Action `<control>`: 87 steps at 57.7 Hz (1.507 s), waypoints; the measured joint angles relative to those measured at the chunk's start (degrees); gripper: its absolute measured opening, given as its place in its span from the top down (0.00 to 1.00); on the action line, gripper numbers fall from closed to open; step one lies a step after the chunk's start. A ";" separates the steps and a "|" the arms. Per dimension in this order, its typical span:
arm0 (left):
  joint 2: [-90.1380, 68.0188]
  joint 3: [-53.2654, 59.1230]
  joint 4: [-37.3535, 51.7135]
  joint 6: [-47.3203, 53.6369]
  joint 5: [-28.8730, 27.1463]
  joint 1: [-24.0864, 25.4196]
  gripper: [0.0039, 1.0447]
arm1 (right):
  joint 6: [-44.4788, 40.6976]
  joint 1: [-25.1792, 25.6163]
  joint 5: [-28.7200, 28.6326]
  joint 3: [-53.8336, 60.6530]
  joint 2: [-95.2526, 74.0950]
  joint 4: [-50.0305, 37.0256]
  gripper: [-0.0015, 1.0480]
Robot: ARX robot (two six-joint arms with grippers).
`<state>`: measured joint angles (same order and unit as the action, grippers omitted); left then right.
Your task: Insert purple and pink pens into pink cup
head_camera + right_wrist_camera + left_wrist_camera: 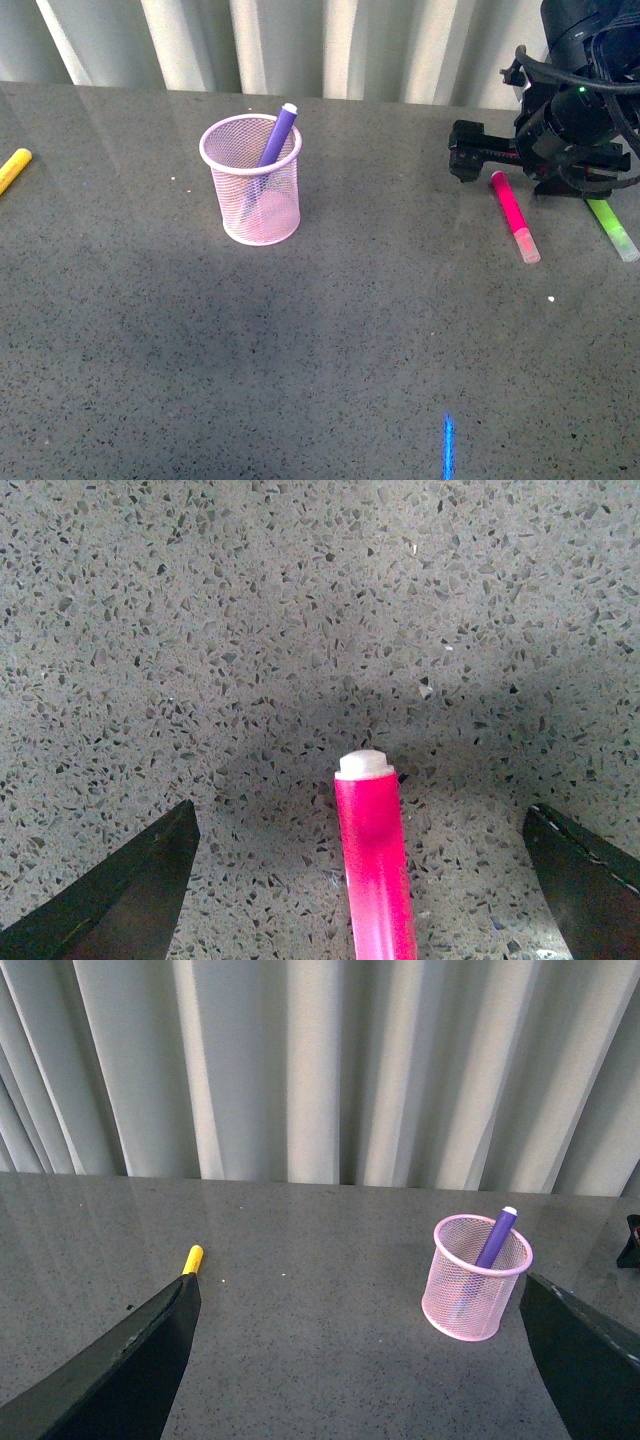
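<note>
Mesh of pink cup (232, 205) veils purple pen (279, 134) lower half.

right gripper (360, 808) fingers (130, 900) are sitting wide apart on both sides of the pink pen (375, 870), with bare table (330, 350) showing in both gaps. green marker (612, 228) is lying near the pen's right side, not touching it. purple pen (277, 135) is leaning across the pink cup (250, 180) mouth, leaving the front-left part of the opening free. open tabletop is stretching between pen and cup. yellow marker (14, 168) is lying far left, well apart. pleated curtain (330, 45) is closing off the back.
</note>
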<state>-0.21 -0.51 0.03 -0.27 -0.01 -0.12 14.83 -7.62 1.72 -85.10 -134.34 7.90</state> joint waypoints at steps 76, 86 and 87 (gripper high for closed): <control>0.00 0.00 0.00 0.00 0.00 0.00 0.06 | -12.59 -3.28 8.33 17.66 12.79 -24.13 0.89; 0.00 0.00 0.00 0.00 0.00 0.00 0.06 | -15.58 -4.02 0.52 22.71 17.92 -40.30 0.89; 0.00 0.02 0.00 0.00 0.00 0.00 0.06 | -15.54 -4.17 -0.04 22.86 18.16 -41.35 0.89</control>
<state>-0.21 -0.49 0.03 -0.27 -0.01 -0.12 -0.71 -11.79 1.67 -62.24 -116.18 -33.45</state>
